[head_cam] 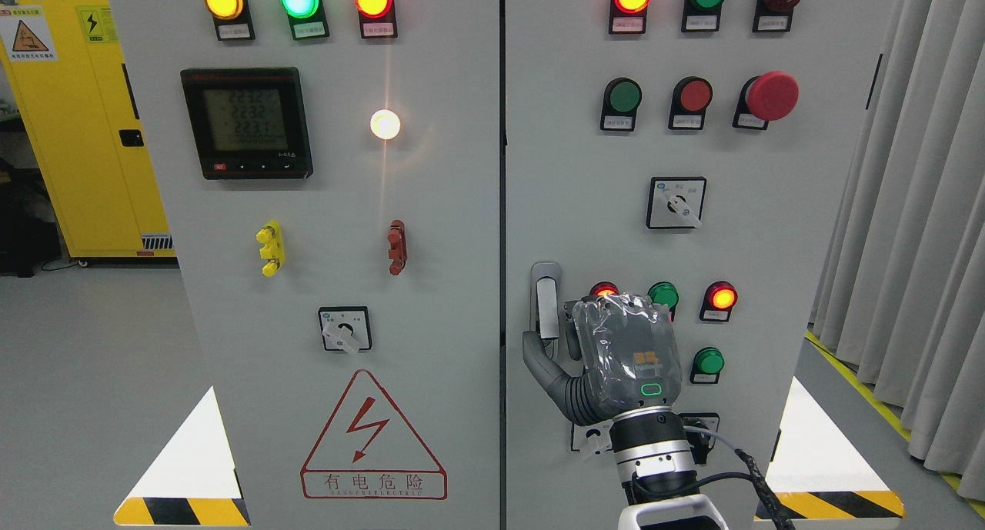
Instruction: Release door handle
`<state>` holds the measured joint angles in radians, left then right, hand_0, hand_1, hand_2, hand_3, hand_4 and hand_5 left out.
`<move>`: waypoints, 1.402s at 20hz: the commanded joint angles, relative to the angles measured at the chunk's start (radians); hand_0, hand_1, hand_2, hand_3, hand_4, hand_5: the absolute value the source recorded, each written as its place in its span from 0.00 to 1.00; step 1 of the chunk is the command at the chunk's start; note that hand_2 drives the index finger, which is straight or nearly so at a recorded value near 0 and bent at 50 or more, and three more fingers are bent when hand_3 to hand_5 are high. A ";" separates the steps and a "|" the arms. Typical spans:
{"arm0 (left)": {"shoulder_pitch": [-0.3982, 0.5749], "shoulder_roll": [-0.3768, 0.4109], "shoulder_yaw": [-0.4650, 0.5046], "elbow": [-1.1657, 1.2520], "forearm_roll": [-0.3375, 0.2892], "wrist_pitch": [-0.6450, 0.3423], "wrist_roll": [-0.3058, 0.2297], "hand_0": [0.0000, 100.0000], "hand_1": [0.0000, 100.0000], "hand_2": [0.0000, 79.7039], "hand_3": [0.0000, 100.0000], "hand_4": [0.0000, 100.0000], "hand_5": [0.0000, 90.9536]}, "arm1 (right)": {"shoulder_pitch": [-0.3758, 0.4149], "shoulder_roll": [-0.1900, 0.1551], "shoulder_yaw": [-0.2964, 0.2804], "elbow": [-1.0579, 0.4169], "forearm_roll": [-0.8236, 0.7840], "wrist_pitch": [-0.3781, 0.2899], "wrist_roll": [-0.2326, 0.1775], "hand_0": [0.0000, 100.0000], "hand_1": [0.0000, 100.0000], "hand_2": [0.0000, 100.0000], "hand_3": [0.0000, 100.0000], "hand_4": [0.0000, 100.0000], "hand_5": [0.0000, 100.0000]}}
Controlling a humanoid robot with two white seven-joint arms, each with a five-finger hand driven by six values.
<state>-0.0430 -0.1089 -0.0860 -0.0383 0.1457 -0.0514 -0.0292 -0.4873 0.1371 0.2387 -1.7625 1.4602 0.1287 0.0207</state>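
On the right cabinet door, low and near its left edge:
Door handle [545, 299]: a slim upright silver lever in a grey recessed plate, just right of the seam between the two cabinet doors.
Right hand [608, 361]: rises from the bottom edge on a silver wrist, back of the hand facing the camera, wrapped in clear plastic film.
Thumb [536, 357]: dark grey, stretched out to the left, its tip at the lower end of the handle, touching or nearly so.
Hand state: the other fingers are hidden behind the palm, so I cannot tell whether they grip the handle or are loose.
Left hand: not in the picture.
Right door [769, 230]: pale grey, closed, with round red and green lamps, a large red mushroom button [772, 95] and a rotary switch [676, 203].
Left door [346, 230]: pale grey, with yellow, green and red lamps along the top, a black digital meter [246, 122], a glowing white lamp, and a red lightning warning triangle [373, 438].
Surroundings: a yellow cabinet [77, 130] stands far left; grey curtains [916, 207] hang far right.
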 commanded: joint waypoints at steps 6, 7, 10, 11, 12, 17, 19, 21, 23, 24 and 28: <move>0.000 0.000 0.000 0.000 0.000 0.001 0.000 0.12 0.56 0.00 0.00 0.00 0.00 | -0.002 0.006 0.001 0.005 -0.001 0.003 -0.002 0.43 0.44 0.94 1.00 1.00 0.99; 0.000 0.000 0.000 0.000 0.000 0.001 0.000 0.12 0.56 0.00 0.00 0.00 0.00 | -0.002 0.006 0.001 0.005 -0.001 0.003 -0.002 0.43 0.44 0.94 1.00 1.00 0.99; 0.000 0.000 0.000 0.000 0.000 0.001 0.000 0.12 0.56 0.00 0.00 0.00 0.00 | -0.002 0.004 0.001 0.005 -0.001 0.003 -0.002 0.48 0.44 0.94 1.00 1.00 0.99; 0.000 0.000 0.000 0.000 0.000 0.001 0.000 0.12 0.56 0.00 0.00 0.00 0.00 | -0.002 0.006 -0.001 0.005 -0.001 0.003 -0.002 0.49 0.44 0.94 1.00 1.00 0.99; 0.000 0.000 0.000 0.000 0.000 0.001 0.000 0.12 0.56 0.00 0.00 0.00 0.00 | -0.002 0.006 -0.001 0.003 -0.001 0.003 -0.002 0.50 0.44 0.94 1.00 1.00 0.99; 0.000 0.000 0.000 0.000 0.000 0.001 0.000 0.12 0.56 0.00 0.00 0.00 0.00 | -0.002 0.006 -0.002 0.001 -0.003 0.003 -0.002 0.55 0.45 0.94 1.00 1.00 0.99; 0.000 0.000 0.000 0.000 0.000 0.001 0.000 0.12 0.56 0.00 0.00 0.00 0.00 | -0.002 0.006 -0.004 0.001 -0.003 0.003 -0.002 0.55 0.45 0.94 1.00 1.00 0.99; 0.000 0.000 0.000 0.000 0.000 0.001 0.000 0.12 0.56 0.00 0.00 0.00 0.00 | 0.000 0.006 -0.002 0.000 -0.001 0.003 -0.002 0.57 0.46 0.94 1.00 1.00 0.99; 0.000 0.000 0.000 0.000 0.000 0.001 0.000 0.12 0.56 0.00 0.00 0.00 0.00 | 0.000 0.006 -0.004 0.000 -0.001 0.003 -0.002 0.58 0.46 0.94 1.00 1.00 0.99; 0.000 0.000 0.000 0.000 0.000 0.001 0.000 0.12 0.56 0.00 0.00 0.00 0.00 | 0.001 0.004 -0.004 0.000 -0.001 0.008 -0.002 0.58 0.46 0.94 1.00 1.00 0.99; 0.000 0.000 0.000 0.000 0.000 0.001 0.000 0.12 0.56 0.00 0.00 0.00 0.00 | 0.001 0.004 -0.004 -0.002 -0.001 0.012 -0.002 0.60 0.45 0.94 1.00 1.00 0.99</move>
<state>-0.0430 -0.1089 -0.0860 -0.0383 0.1457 -0.0514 -0.0291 -0.4873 0.1417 0.2363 -1.7614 1.4583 0.1359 0.0193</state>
